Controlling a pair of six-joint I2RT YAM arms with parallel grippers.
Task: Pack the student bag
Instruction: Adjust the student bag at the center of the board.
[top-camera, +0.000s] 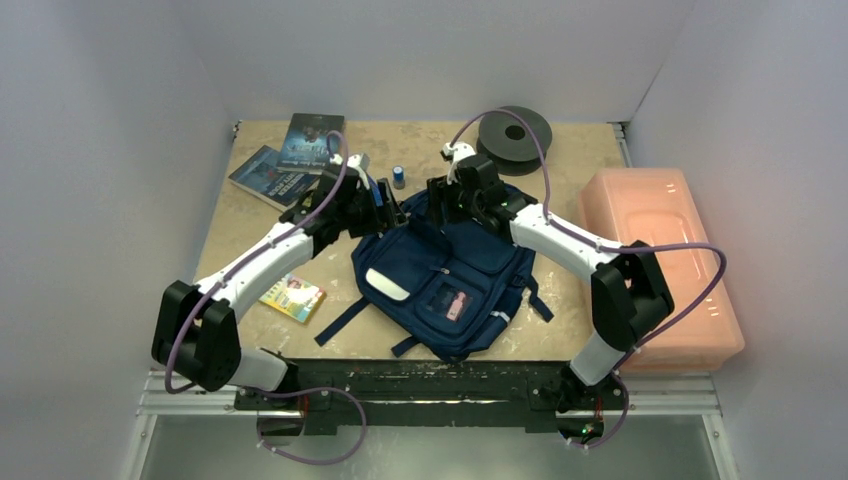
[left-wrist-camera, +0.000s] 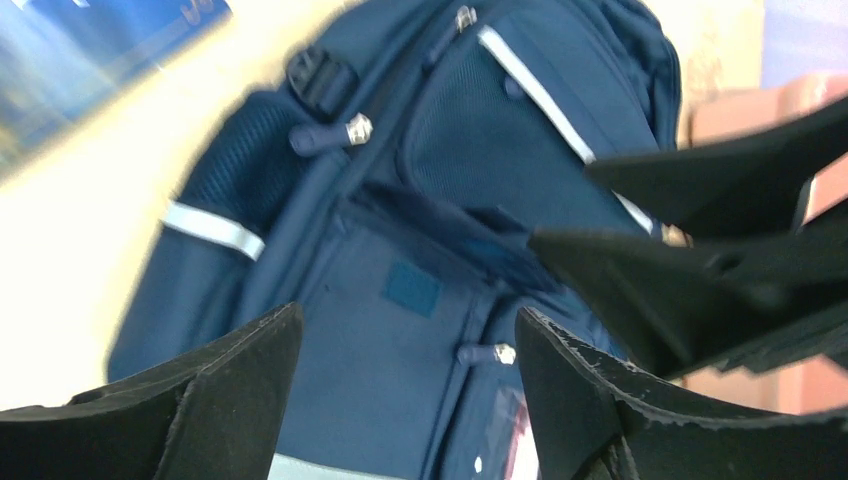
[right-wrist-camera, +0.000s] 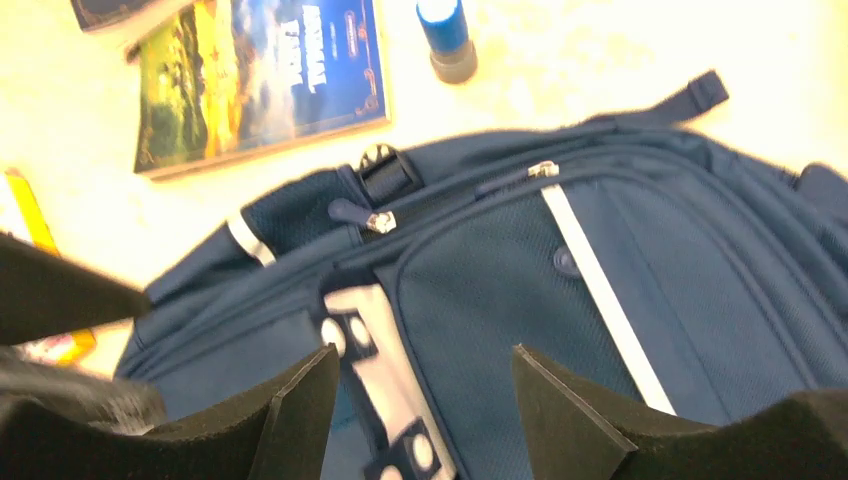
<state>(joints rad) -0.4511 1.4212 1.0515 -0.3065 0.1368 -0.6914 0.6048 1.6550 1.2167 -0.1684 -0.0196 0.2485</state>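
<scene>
Student bag (top-camera: 447, 280), navy with pale trim, is lying flat in the middle of the table (top-camera: 420, 140), front pockets facing up and dark straps trailing toward the near edge. Both arms are reaching over its far end. The left tool (left-wrist-camera: 405, 330) is hovering over the bag's far left corner, its fingers standing apart with nothing between them. Only blue fabric and a zipper pull (left-wrist-camera: 355, 130) are showing beyond the gap. The right tool (right-wrist-camera: 425, 365) is hanging just beside it over the top panel, likewise spread wide and gripping nothing. Two books (top-camera: 290, 158) are lying at the far left of the table, with a small blue-capped tube (top-camera: 398, 177) standing near them. A black spool (top-camera: 514, 132) is sitting at the far edge, a pink translucent box (top-camera: 660, 260) at the right, and a yellow booklet (top-camera: 292, 297) left of the bag.
</scene>
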